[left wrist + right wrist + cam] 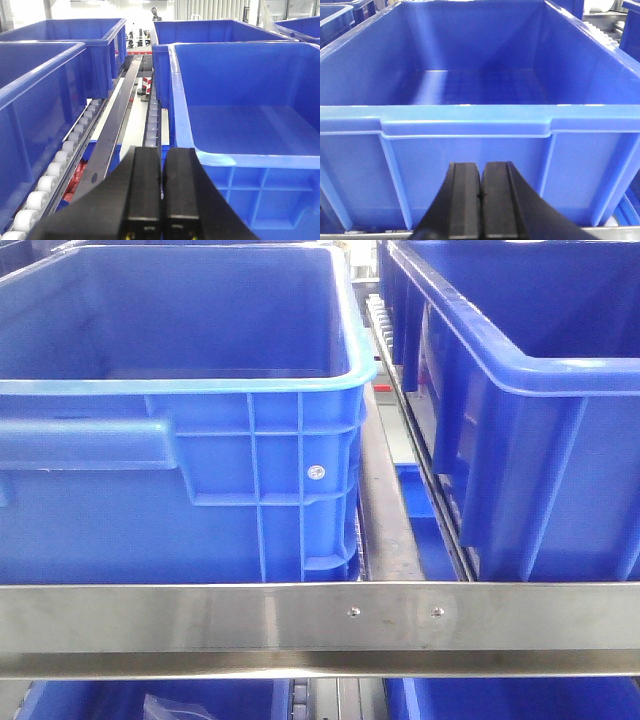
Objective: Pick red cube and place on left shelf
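Steel front rail (200, 625) of the left shelf (400, 530) spans the near edge, blue crates (180, 440) packed behind it, a narrow roller gap between them. Left tool (161, 200) and right tool (480, 200) are both clenched, holding nothing. No red cube shows.

The crates (180, 440) on the left shelf (320, 625) are deep blue with ribbed walls and paler blue rims. The shelf's front rail is brushed silver steel. White rollers (47, 182) line a track. Both the left gripper (161, 200) and right gripper (480, 200) are black. Something red, perhaps packaging (77, 177), shows below the track.
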You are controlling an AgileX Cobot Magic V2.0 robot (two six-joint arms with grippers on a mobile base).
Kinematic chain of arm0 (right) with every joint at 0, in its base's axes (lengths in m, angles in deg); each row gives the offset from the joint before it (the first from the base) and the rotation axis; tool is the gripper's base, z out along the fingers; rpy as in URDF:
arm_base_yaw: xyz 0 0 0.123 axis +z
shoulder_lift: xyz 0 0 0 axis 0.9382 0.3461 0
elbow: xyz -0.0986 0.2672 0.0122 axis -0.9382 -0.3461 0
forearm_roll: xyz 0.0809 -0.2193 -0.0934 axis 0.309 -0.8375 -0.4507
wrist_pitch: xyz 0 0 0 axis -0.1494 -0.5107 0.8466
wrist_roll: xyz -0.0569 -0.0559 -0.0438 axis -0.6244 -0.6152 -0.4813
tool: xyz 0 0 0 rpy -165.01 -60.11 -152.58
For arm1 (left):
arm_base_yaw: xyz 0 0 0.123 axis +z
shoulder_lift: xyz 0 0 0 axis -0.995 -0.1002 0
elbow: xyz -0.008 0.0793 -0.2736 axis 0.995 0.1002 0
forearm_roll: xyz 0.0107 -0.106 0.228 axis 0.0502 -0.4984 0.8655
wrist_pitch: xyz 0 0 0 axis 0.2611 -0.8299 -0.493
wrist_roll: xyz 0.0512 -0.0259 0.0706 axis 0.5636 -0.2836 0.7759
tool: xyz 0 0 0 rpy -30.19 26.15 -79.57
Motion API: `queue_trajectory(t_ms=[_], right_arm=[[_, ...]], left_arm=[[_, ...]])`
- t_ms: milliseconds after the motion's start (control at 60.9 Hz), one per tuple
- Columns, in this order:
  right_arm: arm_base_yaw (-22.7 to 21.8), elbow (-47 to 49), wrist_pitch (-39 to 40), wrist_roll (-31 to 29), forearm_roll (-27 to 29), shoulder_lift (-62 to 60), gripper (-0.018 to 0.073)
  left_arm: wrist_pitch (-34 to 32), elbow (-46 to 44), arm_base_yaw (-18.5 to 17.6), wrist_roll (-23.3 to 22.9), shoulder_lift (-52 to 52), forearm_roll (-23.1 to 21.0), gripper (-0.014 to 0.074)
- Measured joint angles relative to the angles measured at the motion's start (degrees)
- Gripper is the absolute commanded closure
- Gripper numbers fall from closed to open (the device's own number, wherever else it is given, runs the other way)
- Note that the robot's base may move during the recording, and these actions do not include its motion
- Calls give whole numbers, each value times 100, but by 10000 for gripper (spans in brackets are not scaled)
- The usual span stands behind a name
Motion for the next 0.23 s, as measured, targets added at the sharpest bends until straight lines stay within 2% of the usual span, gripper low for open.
queue_trajectory(t_ms=[230], right_arm=[[0,0,0,0,0,0,511]], left_arm=[[0,0,0,0,0,0,495]])
